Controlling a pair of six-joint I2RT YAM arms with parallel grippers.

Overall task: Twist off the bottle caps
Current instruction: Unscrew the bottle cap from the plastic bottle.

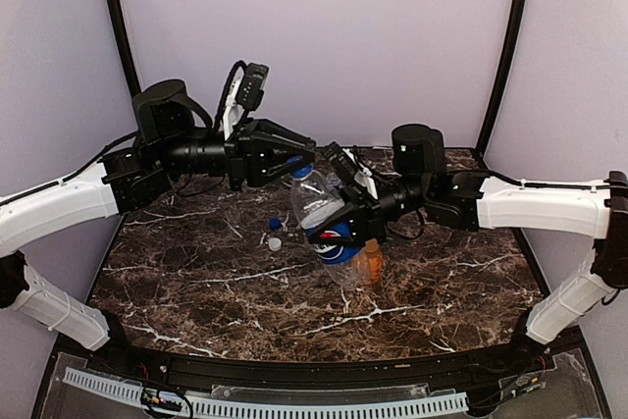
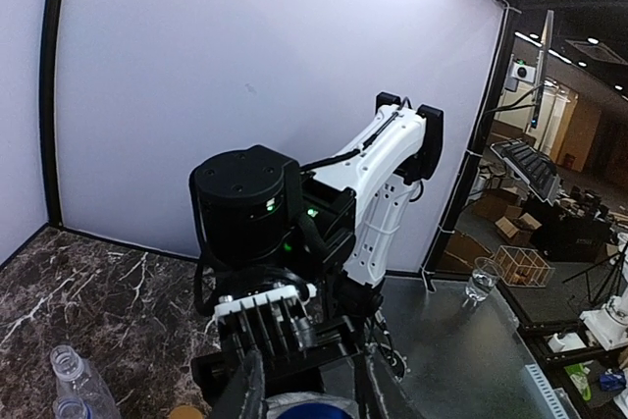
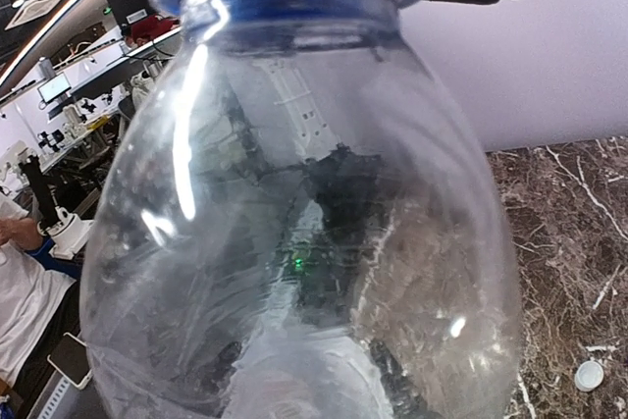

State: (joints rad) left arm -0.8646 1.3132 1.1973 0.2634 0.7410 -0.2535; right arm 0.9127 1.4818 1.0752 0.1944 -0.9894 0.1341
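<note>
A clear Pepsi bottle [image 1: 329,228] with a blue label hangs tilted above the table. My right gripper [image 1: 345,218] is shut on its body. In the right wrist view the bottle [image 3: 294,223] fills the frame and hides my fingers. Its blue cap [image 1: 301,173] points up and left, and my left gripper [image 1: 297,162] is shut on it. In the left wrist view the blue cap [image 2: 312,409] shows at the bottom edge between my fingers [image 2: 247,390]. A loose blue cap [image 1: 276,225] and a loose white cap [image 1: 275,242] lie on the table.
A short orange bottle [image 1: 373,262] stands just behind the held bottle. An uncapped clear bottle [image 2: 67,368] shows at the bottom left of the left wrist view. The white cap [image 3: 589,375] lies on the dark marble table [image 1: 196,282]. Purple walls enclose three sides.
</note>
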